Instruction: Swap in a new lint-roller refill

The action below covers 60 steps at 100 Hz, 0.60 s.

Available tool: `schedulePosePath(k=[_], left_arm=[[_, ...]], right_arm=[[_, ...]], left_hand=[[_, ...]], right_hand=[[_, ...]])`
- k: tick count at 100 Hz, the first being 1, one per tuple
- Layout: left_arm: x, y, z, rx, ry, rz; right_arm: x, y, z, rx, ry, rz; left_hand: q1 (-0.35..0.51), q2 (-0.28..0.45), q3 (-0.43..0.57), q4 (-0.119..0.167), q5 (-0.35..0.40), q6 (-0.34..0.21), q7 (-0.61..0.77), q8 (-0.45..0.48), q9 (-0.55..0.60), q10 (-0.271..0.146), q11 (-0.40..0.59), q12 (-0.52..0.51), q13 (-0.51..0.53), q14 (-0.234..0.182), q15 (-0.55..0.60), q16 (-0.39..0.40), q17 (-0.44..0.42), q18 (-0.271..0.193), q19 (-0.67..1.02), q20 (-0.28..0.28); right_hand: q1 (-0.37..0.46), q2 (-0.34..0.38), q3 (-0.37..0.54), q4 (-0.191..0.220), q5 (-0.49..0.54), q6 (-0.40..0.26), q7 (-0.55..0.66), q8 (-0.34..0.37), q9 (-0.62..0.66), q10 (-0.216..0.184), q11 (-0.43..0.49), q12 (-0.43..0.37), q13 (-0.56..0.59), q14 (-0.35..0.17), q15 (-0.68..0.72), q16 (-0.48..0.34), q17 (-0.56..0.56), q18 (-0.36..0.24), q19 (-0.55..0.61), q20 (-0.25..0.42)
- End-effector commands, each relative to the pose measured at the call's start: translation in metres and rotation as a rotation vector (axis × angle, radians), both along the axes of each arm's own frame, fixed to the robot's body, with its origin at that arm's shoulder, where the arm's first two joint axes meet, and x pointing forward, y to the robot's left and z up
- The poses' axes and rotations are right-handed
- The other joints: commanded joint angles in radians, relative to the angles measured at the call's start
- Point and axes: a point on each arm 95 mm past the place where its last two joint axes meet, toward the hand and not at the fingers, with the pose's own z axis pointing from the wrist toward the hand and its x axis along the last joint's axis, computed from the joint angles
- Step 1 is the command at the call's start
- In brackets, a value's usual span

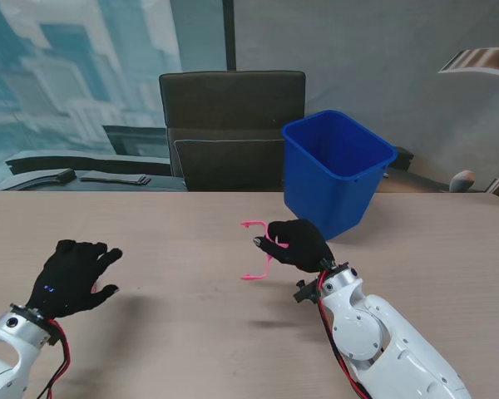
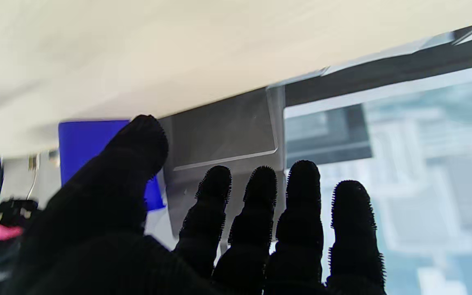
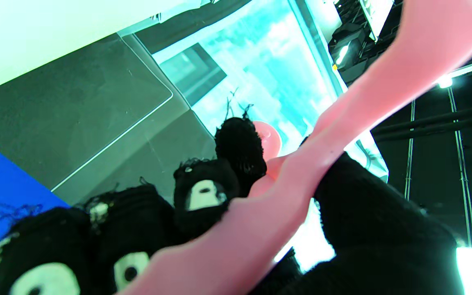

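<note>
A thin pink lint-roller frame, with no roll on it, is held above the table. My right hand is shut on it, black-gloved fingers curled around the pink handle. Two bent pink ends stick out to the left of the fist. My left hand hovers low over the table at the left, palm down, fingers spread and holding nothing. The refill roll is mostly hidden by my left hand, its pink end showing by the thumb.
A blue bin stands on the table just beyond my right hand. A dark chair sits behind the table's far edge. Flat dark items lie beyond the far left edge.
</note>
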Motion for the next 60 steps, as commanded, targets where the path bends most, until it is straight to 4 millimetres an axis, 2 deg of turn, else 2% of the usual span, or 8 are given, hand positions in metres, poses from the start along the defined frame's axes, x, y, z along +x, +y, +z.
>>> schedulePosePath(k=[1,18,32,44,49,60], left_arm=[[-0.007,0.015,-0.013,0.031,0.067,0.027],[-0.019,0.039,-0.024,0.136,0.090,0.136],[-0.022,0.051,-0.034,0.176,0.094,0.203],[-0.021,0.060,-0.041,0.187,0.117,0.242],[-0.018,0.064,-0.044,0.176,0.127,0.257],[-0.010,0.070,-0.050,0.176,0.108,0.298]], right_arm=[[-0.001,0.004,-0.001,-0.005,0.008,0.021],[0.000,0.006,-0.002,-0.008,0.019,0.034],[0.000,0.007,-0.003,-0.008,0.025,0.042],[0.001,0.009,-0.004,-0.006,0.031,0.048],[0.001,0.009,-0.004,-0.006,0.033,0.050],[0.001,0.010,-0.005,-0.006,0.036,0.054]], left_hand=[[-0.012,-0.044,0.029,-0.027,-0.023,0.007,-0.032,0.015,-0.059,0.013,-0.030,-0.042,-0.049,0.003,-0.036,-0.026,-0.027,-0.011,-0.033,-0.007],[-0.009,-0.057,0.030,-0.030,-0.036,-0.015,-0.053,0.019,-0.077,0.005,-0.047,-0.045,-0.073,0.000,-0.058,-0.029,-0.037,-0.013,-0.062,0.003],[-0.031,-0.052,0.022,-0.035,-0.037,-0.006,-0.059,0.024,-0.085,0.020,-0.052,-0.043,-0.083,0.005,-0.063,-0.025,-0.043,-0.015,-0.072,0.014],[-0.051,-0.046,0.006,-0.041,-0.038,0.000,-0.069,0.025,-0.087,0.025,-0.052,-0.040,-0.082,0.006,-0.058,-0.018,-0.041,-0.017,-0.072,0.029],[-0.060,-0.033,-0.013,-0.046,-0.035,0.006,-0.076,0.029,-0.091,0.029,-0.051,-0.034,-0.097,0.027,-0.053,-0.006,-0.048,-0.017,-0.074,0.049],[-0.070,-0.019,-0.034,-0.046,-0.027,0.018,-0.078,0.031,-0.105,0.041,-0.056,-0.033,-0.131,0.024,-0.068,-0.008,-0.065,-0.019,-0.088,0.056]], right_hand=[[0.128,-0.026,0.195,0.050,-0.009,-0.042,-0.006,-0.015,0.062,-0.108,0.141,0.044,0.013,-0.671,0.141,0.026,0.036,-0.781,0.221,0.005],[0.127,-0.025,0.196,0.045,-0.009,-0.043,-0.003,-0.023,0.062,-0.108,0.141,0.044,0.014,-0.673,0.140,0.025,0.036,-0.781,0.221,0.004],[0.127,-0.024,0.197,0.043,-0.010,-0.043,-0.002,-0.026,0.062,-0.108,0.141,0.044,0.014,-0.674,0.139,0.024,0.036,-0.782,0.221,0.003],[0.127,-0.025,0.197,0.042,-0.010,-0.043,0.000,-0.029,0.062,-0.108,0.141,0.044,0.014,-0.674,0.139,0.024,0.036,-0.782,0.221,0.002],[0.128,-0.025,0.198,0.041,-0.010,-0.043,0.000,-0.030,0.062,-0.109,0.141,0.044,0.014,-0.675,0.139,0.024,0.036,-0.782,0.221,0.002],[0.127,-0.025,0.198,0.040,-0.011,-0.043,0.001,-0.032,0.062,-0.108,0.141,0.044,0.014,-0.675,0.139,0.023,0.036,-0.782,0.221,0.002]])
